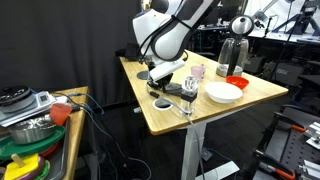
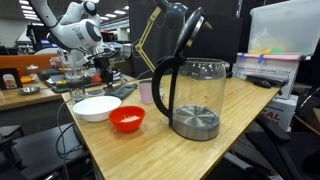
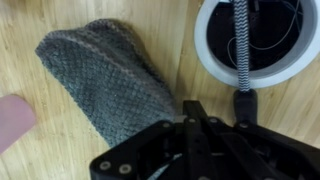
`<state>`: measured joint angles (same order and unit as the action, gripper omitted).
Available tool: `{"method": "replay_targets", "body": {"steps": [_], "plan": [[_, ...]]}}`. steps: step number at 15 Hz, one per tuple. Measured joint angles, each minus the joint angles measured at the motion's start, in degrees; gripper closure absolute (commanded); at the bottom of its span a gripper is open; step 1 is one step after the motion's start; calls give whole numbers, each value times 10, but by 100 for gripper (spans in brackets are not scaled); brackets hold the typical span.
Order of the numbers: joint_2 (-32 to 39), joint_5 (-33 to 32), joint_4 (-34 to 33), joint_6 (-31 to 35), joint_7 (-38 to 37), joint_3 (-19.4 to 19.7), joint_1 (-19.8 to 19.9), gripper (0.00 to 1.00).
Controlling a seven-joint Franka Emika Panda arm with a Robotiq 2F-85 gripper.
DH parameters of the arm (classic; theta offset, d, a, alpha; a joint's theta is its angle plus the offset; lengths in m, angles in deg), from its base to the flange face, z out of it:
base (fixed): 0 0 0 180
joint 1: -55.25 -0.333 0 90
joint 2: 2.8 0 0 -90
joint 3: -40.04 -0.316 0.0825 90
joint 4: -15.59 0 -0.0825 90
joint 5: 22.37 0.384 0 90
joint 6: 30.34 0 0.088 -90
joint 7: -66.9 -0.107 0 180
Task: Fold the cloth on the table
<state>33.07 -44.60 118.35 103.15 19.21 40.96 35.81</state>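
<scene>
the grey cloth lies on the light wood worktop in the upper left and middle of the wrist view, a limp rounded shape running aslant from the upper left toward the lower centre, where its lower right edge reaches the dark fingers of the hand. the hand fills the bottom of that frame, and it is shut, but the black body hides so much that i cannot tell whether it pinches the cloth's edge. in the upper right of the wrist view sits a white-rimmed round thing with a dark inside and a coiled cable across it. at the left edge a blurred pink shape shows. in an exterior view the hand hangs low over the worktop left of centre, with a black disc just below it in the frame, a white bowl and a red bowl to the right, and a kettle behind them. in an exterior view a glass kettle fills the middle, with the hand far back at the left.
</scene>
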Motion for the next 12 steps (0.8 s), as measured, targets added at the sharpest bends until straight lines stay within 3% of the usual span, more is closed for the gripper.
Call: {"method": "replay_targets", "body": {"steps": [5, 10, 11, 12], "plan": [[8, 19, -6, 5, 25, -20, -9, 100], [5, 26, -12, 6, 42, -17, -10, 100], [4, 26, -15, 7, 43, -15, -10, 81], [2, 26, -19, 9, 45, -13, -10, 73]]}}
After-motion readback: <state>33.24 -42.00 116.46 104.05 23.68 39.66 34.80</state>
